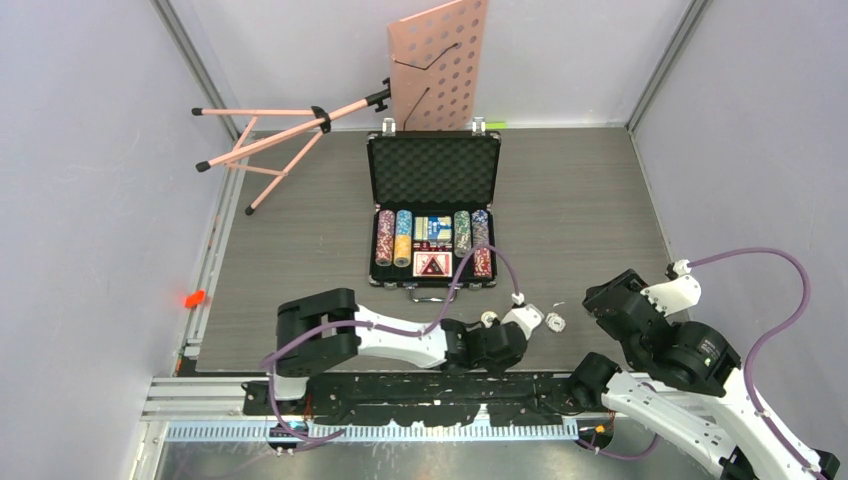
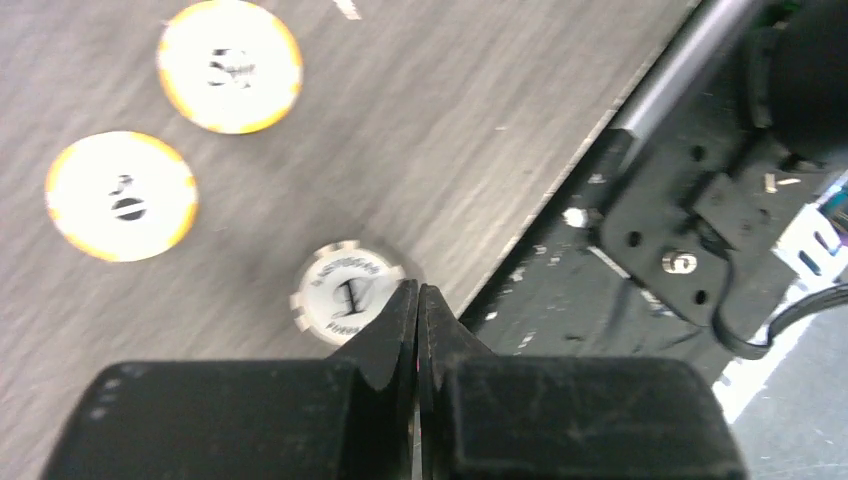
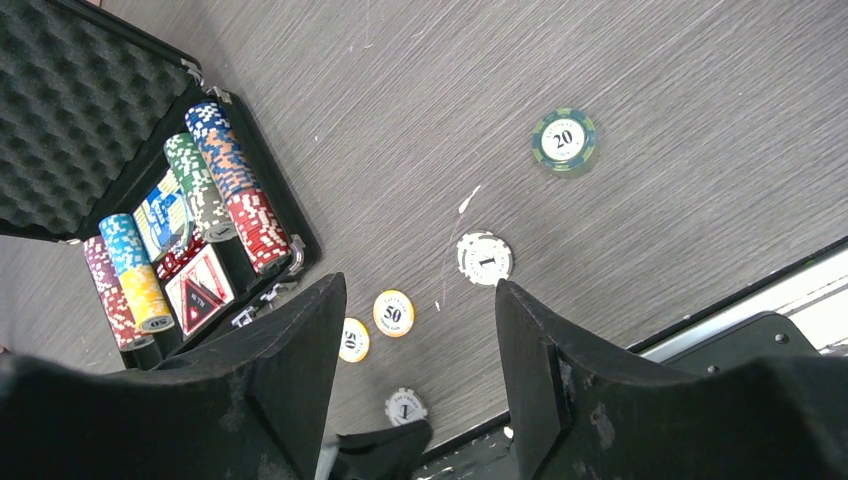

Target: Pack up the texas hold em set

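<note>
The black briefcase [image 1: 432, 150] lies open mid-table, its foam lid up, with rows of multicoloured chips [image 1: 400, 238] and card decks [image 1: 432, 262] in its tray. It also shows in the right wrist view [image 3: 60, 110]. Loose chips lie near the front edge: a white "1" chip [image 2: 345, 293], two yellow "50" chips [image 2: 230, 65] [image 2: 120, 195], another white "1" chip [image 3: 484, 257] and a green "20" chip [image 3: 564, 140]. My left gripper [image 2: 418, 292] is shut, its tips just beside the white chip by the table edge. My right gripper [image 3: 420, 290] is open and empty, held above the loose chips.
A pink music stand [image 1: 440, 60] stands behind the briefcase, its tripod legs [image 1: 265, 140] reaching left. The table's front edge and black arm-mount rail [image 2: 660, 230] are close to my left gripper. Grey walls close in both sides.
</note>
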